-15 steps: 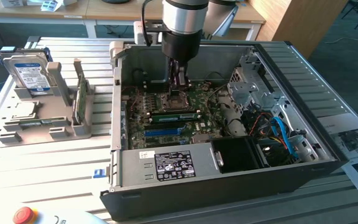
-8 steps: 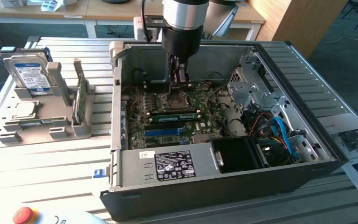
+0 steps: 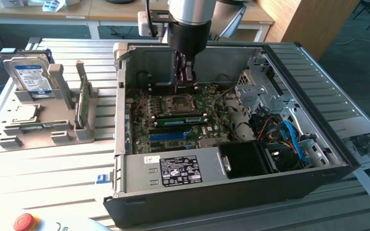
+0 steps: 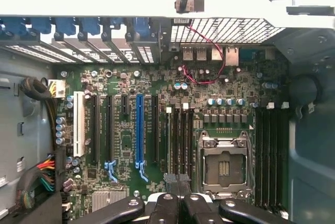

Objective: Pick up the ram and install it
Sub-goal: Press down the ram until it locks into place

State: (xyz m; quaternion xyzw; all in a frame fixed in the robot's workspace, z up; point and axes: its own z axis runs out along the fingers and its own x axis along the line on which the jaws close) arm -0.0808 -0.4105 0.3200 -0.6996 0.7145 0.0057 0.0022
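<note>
Ram: we see the long, narrow green circuit-board ram (image 3: pixel 181 119) standing on edge in a slot of the motherboard, just near of the processor socket and lengthwise left to right in the exterior view.
Grip: the black two-fingered gripper (image 3: pixel 188 77) is clenched, its fingers pressed together, and we see nothing green between them; it does not hold the ram.
Gripper's place: it hangs inside the open case, over the board; in the wrist view the gripper (image 4: pixel 178 182) is in line with the dark memory slots beside the socket. It does not touch the ram.
Socket: the square silver-framed processor socket (image 3: pixel 175 103) lies open between the ram and the far wall.
Board: the green motherboard (image 3: pixel 214 113) carries a long blue expansion slot (image 3: pixel 169 136) near of the ram.
Case: the black and grey computer case (image 3: pixel 236 192) lies on its side, lid off, with a labelled grey power supply (image 3: pixel 172 171) along its near edge.
Tray: to the exterior view's left, well apart from the case, a grey parts holder (image 3: pixel 8 139) holds a silver hard drive with a blue-white label (image 3: pixel 31 77) upright and a green circuit card (image 3: pixel 82 103) on edge.
Table: all of it rests on a slatted grey metal table (image 3: pixel 44 173).
</note>
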